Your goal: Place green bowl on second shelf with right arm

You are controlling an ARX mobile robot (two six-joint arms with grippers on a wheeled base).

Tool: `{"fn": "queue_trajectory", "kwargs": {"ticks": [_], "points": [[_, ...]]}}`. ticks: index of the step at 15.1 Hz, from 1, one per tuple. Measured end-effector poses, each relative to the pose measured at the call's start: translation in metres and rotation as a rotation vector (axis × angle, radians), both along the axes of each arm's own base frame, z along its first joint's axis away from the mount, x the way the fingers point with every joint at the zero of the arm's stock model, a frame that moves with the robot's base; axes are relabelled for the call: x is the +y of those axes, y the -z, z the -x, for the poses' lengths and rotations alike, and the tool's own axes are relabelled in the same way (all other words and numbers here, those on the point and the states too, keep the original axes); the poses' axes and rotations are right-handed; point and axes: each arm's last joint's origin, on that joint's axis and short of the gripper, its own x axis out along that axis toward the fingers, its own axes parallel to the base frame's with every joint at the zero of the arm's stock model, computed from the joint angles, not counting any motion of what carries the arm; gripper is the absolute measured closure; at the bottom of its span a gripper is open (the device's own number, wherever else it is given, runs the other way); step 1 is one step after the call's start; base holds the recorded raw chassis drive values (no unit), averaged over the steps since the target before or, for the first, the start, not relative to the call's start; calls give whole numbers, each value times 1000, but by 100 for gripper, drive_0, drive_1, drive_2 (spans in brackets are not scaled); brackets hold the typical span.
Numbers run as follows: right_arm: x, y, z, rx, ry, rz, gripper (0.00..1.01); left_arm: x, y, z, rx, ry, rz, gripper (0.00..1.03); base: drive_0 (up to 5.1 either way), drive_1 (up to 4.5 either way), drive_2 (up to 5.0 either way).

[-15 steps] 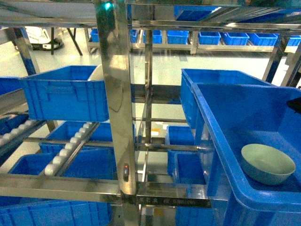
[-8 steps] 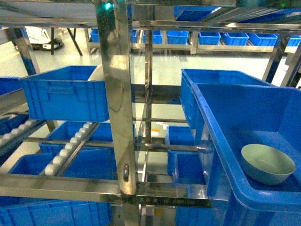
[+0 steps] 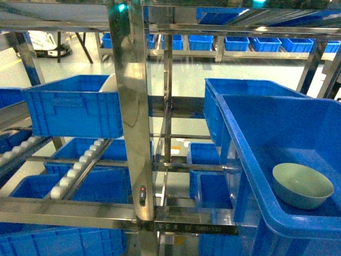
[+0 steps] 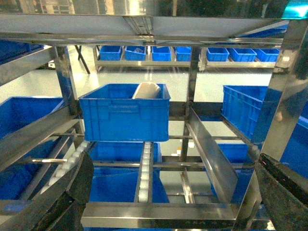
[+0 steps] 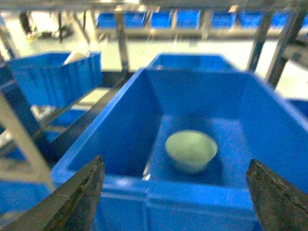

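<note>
You see the green bowl (image 3: 302, 185) sitting upright on the floor of the large blue crate (image 3: 250, 160), at 4 o'clock in the head view. Your right gripper (image 5: 175, 197) is spread wide and empty outside the crate's near rim; your left gripper (image 4: 173, 192) is also spread, holding nothing.

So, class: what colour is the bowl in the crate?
Pale mint green bowl, plain; clearest in the right wrist view.

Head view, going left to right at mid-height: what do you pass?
Blue crate holding a white object → shiny steel upright → big blue crate → green bowl sitting inside that crate.
</note>
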Motion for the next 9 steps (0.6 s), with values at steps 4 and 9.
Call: {"fn": "queue_trajectory", "kwargs": {"ticks": [4,9], "points": [[-3,7,3,-284,177,87,58,0,0,0,2,0,0,5,0,0,0],[-3,6,3,-288,177,91,99,0,0,0,2,-2,0,5,0,0,0]]}}
